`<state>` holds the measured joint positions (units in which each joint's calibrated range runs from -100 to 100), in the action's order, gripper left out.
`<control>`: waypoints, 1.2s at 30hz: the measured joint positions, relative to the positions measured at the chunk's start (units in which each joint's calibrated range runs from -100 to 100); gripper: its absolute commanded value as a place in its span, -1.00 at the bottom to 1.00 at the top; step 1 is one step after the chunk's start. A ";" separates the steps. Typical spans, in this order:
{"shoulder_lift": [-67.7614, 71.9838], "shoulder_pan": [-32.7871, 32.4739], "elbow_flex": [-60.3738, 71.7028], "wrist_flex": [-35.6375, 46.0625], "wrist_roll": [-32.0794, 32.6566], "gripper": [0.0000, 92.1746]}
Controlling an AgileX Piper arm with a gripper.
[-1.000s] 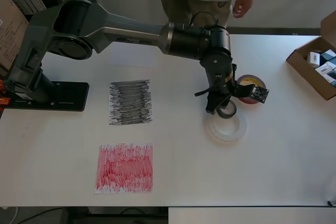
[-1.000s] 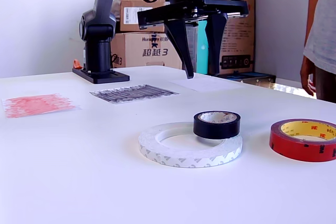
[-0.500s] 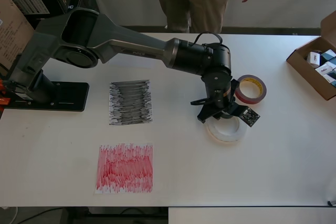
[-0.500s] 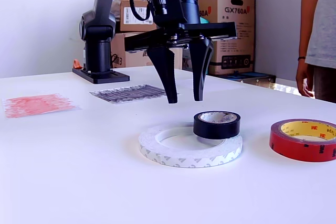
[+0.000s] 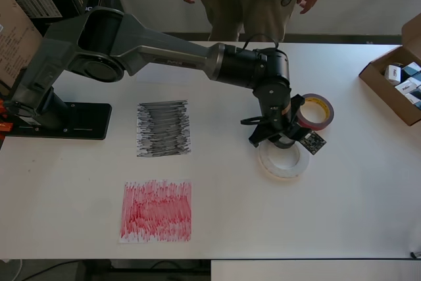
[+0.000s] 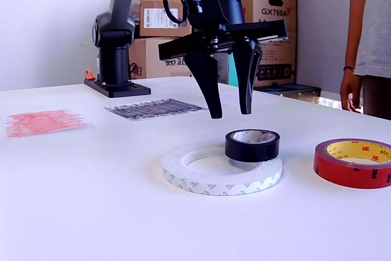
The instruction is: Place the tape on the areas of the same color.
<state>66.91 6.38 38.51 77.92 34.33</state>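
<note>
Pincer (image 6: 231, 114) hangs with fingers part open, empty, tips pointing down, above and slightly to the exterior view's left of the black roll (image 6: 252, 145); spread looks chosen to straddle that roll, the smallest of the three, so I judge it the first target.

Black roll sits partly on the white ring (image 6: 221, 174), its far-right edge overlapping the ring's rim; a lift straight up should avoid dragging the ring. Red roll (image 6: 355, 162) lies flat on the table (image 6: 91, 212), just to the exterior view's right of the pair, apart from them.

Count: tape rolls, three; none yet on a sheet. Sheets seen clearly, two: black-scribbled sheet (image 5: 164, 128) and red-scribbled sheet (image 5: 156, 210), both well to the overhead view's left of the rolls, the red nearer the front edge. White sheet: only a faint outline, not certain.
</note>
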 measured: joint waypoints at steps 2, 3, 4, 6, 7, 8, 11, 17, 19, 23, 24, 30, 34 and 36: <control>0.71 0.00 0.00 -0.04 0.58 -0.12; 0.92 0.00 0.00 0.12 0.79 -0.12; 1.26 0.00 0.00 0.12 0.82 -0.12; 1.63 0.00 0.00 -0.02 0.90 -0.12; 1.81 0.00 0.00 -0.02 0.90 -0.12; 2.05 0.00 0.00 -0.02 0.90 -0.12; 2.01 0.00 0.00 -0.02 0.90 -0.12; 2.01 0.00 0.00 -0.02 0.90 -0.13; 2.30 0.00 0.00 -0.02 0.90 -0.13; 3.28 0.00 0.00 -0.41 0.90 -0.13; 3.28 0.00 0.00 -0.22 1.09 -0.13; 3.95 0.00 0.00 -0.10 1.57 -0.29; 4.35 0.80 1.07 0.05 1.57 -1.00; 4.35 0.91 1.07 0.05 1.68 -0.95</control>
<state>71.25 7.29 39.57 77.97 36.01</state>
